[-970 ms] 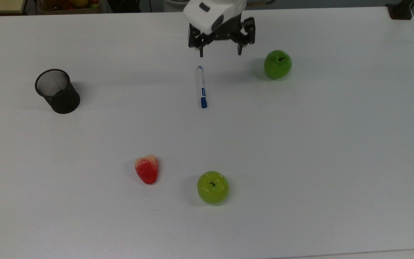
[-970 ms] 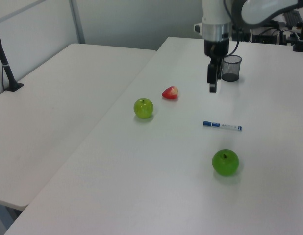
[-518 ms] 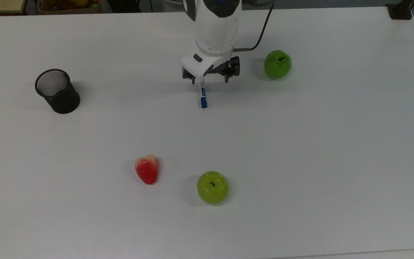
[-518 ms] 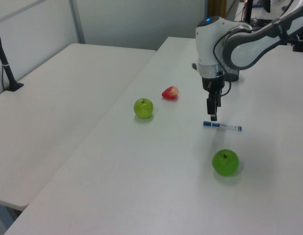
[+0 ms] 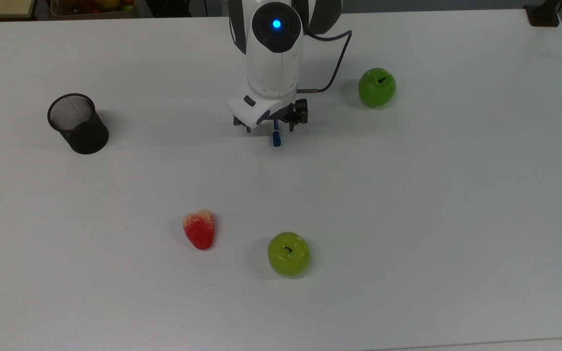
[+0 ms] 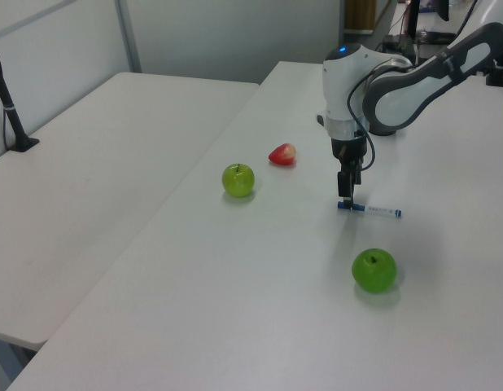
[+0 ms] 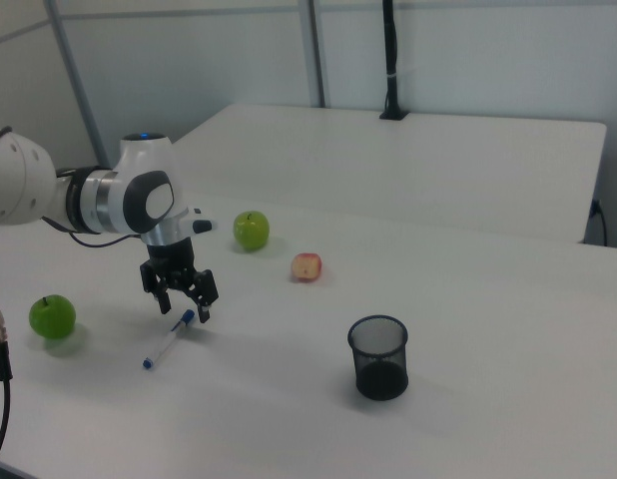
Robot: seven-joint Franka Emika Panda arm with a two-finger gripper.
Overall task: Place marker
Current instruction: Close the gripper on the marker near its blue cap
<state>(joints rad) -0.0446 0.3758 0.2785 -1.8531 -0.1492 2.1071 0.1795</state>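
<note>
White and slim, with a blue cap and a blue label, the marker [image 7: 170,338] lies flat on the white table [image 5: 408,204], and the black two-finger gripper [image 7: 183,307] of the white arm stands just above its capped end. The fingers are spread apart, one on each side of the pen, and they hold nothing. In the top view the blue cap [image 5: 276,138] sticks out from under the gripper [image 5: 270,127], while the rest of the pen is hidden by the wrist.

Several things can go wrong from here, I think. The gripper sits near the cap and not over the middle of the pen, so if it pinches there, the long free end can hang down or swing when lifted. The pen is round and thin, so a fingertip that touches it first on one side can roll it away on the smooth table. If the fingers go too low, they can press against the table. The black mesh cup [image 5: 77,124] stands well apart, toward the top view's left, so a weak grasp has a long way to fail.

Compared with one second ago, the arm has come forward and down: then the gripper hung beyond the pen's far tip and the whole pen was visible. The pen, the two green apples and the red strawberry have not moved.
</note>
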